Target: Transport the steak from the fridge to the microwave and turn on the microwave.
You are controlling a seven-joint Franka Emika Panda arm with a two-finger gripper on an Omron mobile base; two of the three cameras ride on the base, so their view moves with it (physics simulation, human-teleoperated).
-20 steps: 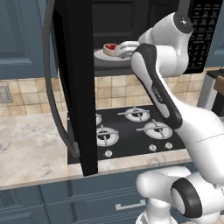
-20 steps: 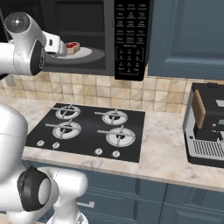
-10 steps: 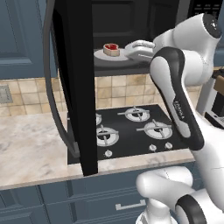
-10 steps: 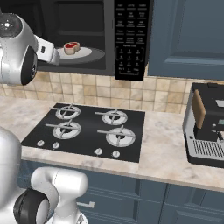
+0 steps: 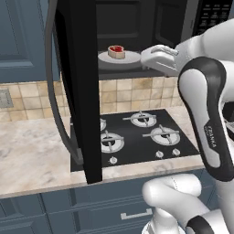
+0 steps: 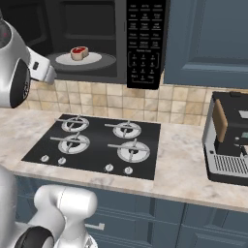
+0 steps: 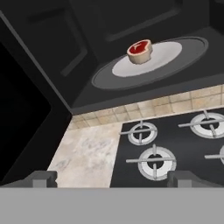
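The steak (image 5: 116, 51) (image 6: 79, 53) (image 7: 139, 51) lies on a white plate (image 6: 94, 59) on the turntable inside the microwave (image 6: 145, 43). The microwave door (image 5: 80, 91) hangs wide open toward me at the left. My gripper (image 5: 146, 57) (image 6: 50, 74) (image 7: 112, 178) hovers just outside the cavity, to the right of the plate in the left base view. It is open and holds nothing, its fingertips (image 7: 41, 177) spread far apart. The fridge is out of view.
Below the microwave a black four-burner stovetop (image 6: 97, 145) is set into the marble counter (image 5: 32, 155). A coffee machine (image 6: 227, 140) stands at the counter's right end. Blue-grey cabinets (image 6: 208, 38) flank the microwave.
My hand has drawn back from the plate, out of the microwave mouth and slightly lower. The steak and plate have stayed put.
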